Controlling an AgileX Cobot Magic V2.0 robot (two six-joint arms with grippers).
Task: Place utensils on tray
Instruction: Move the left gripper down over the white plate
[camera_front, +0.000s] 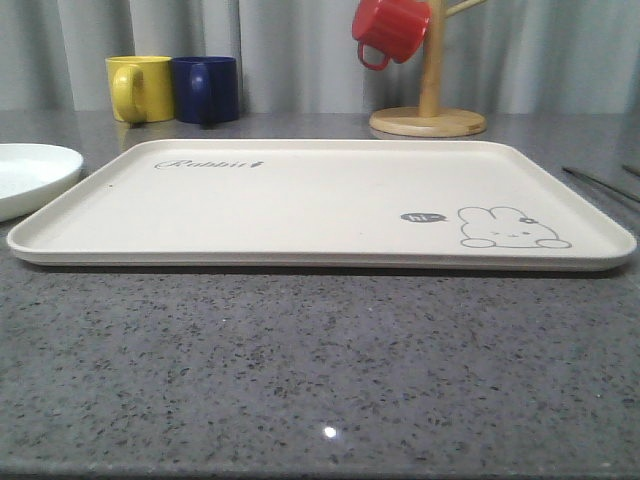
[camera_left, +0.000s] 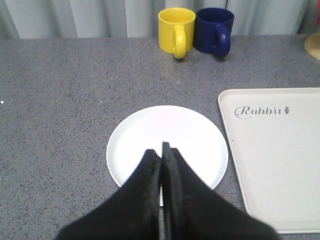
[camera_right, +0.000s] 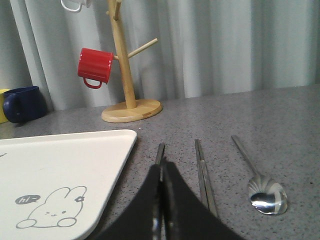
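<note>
The cream tray with the rabbit drawing lies in the middle of the table with nothing on it. It also shows in the wrist views. To its right on the grey counter lie the utensils. They are the fork, of which just the handle shows, the chopsticks and the spoon. My right gripper is shut and points level, short of the fork handle, which runs in line with the slit between its fingers. My left gripper is shut over the white plate.
Yellow and blue mugs stand behind the tray's left end. A wooden mug tree with a red mug stands at the back right. The round plate lies left of the tray. A thin utensil handle shows at the right edge.
</note>
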